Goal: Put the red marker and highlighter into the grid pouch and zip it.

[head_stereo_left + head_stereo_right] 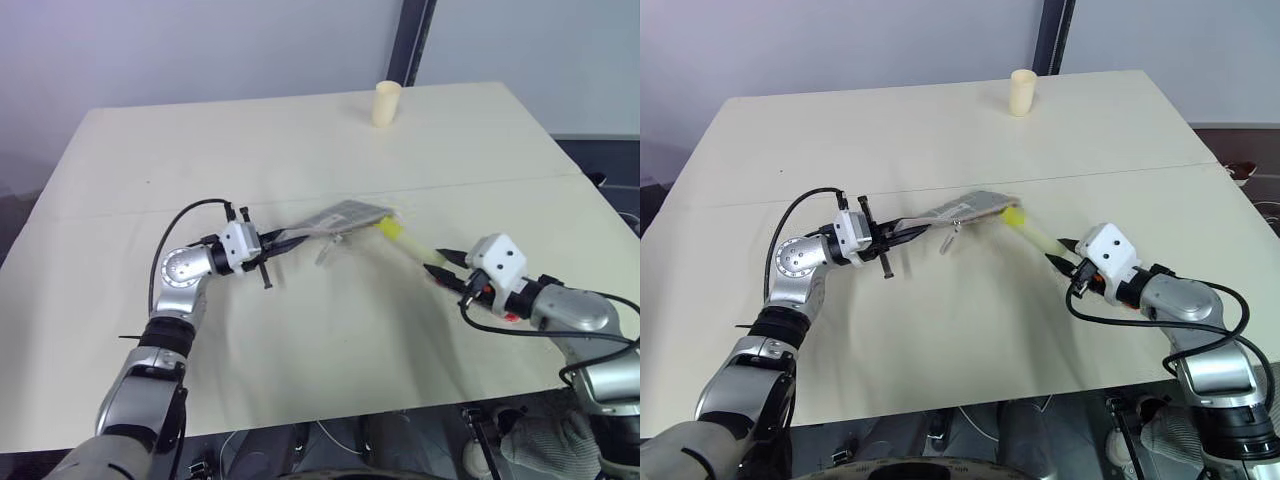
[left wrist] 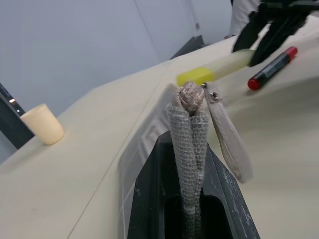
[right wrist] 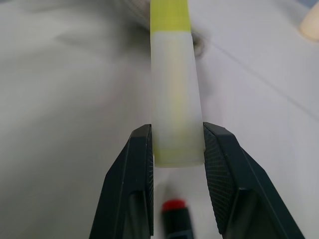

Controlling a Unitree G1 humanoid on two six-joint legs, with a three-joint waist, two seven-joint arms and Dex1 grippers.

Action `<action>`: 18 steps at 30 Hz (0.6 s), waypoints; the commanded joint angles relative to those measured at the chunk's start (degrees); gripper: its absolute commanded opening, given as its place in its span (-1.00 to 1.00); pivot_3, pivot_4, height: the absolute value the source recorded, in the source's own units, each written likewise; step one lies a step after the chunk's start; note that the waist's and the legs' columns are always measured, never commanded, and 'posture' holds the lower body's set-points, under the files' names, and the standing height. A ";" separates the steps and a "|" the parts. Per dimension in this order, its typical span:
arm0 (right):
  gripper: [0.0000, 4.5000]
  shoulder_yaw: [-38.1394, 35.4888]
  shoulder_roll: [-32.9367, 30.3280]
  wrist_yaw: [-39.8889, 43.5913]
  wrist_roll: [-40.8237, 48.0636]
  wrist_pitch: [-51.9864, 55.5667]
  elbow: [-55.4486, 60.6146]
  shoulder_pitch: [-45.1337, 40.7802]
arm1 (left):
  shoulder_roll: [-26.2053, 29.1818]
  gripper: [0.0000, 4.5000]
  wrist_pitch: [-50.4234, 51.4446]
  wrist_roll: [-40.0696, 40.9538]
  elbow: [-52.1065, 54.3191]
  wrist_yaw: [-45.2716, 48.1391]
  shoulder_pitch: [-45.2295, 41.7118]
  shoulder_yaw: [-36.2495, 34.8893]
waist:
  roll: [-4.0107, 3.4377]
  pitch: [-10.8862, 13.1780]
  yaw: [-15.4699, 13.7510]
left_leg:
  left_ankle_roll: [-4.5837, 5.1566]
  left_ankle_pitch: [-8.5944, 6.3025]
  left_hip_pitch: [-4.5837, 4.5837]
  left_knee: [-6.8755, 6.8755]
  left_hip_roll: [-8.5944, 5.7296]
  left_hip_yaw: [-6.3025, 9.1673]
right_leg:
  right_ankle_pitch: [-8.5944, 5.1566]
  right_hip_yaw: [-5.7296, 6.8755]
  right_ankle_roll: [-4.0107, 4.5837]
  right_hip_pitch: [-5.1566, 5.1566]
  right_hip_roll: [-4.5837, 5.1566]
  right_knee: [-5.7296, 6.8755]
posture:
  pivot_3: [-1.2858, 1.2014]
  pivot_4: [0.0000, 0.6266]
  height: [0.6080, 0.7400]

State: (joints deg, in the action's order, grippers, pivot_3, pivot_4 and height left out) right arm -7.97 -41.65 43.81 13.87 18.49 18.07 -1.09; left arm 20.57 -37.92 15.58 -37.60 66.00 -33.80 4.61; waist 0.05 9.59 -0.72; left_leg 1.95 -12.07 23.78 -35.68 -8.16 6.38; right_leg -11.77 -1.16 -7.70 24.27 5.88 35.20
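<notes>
Highlighter held at the mouth of the lifted pouch

The left gripper (image 1: 902, 232) has its jaws pinched tight on one end of the grid pouch (image 1: 965, 208), holding it raised off the desk (image 1: 300, 140), zipper pull (image 2: 227, 137) dangling beside the fabric; the right gripper (image 3: 177, 149) has its jaws clamped on the pale barrel of the highlighter (image 1: 1028, 230), yellow-green cap just beside the pouch's far end; the red marker (image 2: 272, 68) lies on the desk beneath the right gripper; a cream cup (image 1: 386, 103) stands well apart near the far edge.
</notes>
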 commanded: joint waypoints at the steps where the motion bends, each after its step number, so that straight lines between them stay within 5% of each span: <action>1: -0.63 -1.70 0.17 -0.33 1.57 0.12 3.43 0.01 | -0.17 -1.00 -1.66 -0.19 0.52 -0.75 -0.24 -1.10 | 0.00 0.00 -0.01 | 0.00 0.00 0.00 0.00 0.00 0.00 | 0.00 0.00 0.00 0.00 0.00 0.00 | 0.03 -0.52 0.96; 18: -0.63 -0.43 1.44 -1.42 2.75 1.32 1.78 -4.61 | -0.36 -1.00 -1.29 -0.06 2.02 -0.81 -0.48 -0.86 | 0.00 0.00 -0.09 | 0.01 0.00 0.09 -0.10 -0.02 0.00 | 0.01 0.02 0.00 0.05 -0.01 -0.01 | 0.03 -0.52 0.96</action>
State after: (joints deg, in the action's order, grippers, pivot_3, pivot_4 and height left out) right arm -5.43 -40.21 42.14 14.79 19.79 18.27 -5.53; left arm 20.05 -39.03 15.13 -37.64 65.79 -33.80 4.79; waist 0.05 9.59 -0.81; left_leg 1.96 -12.08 23.87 -35.78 -8.18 6.39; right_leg -11.77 -1.14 -7.70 24.32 5.88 35.19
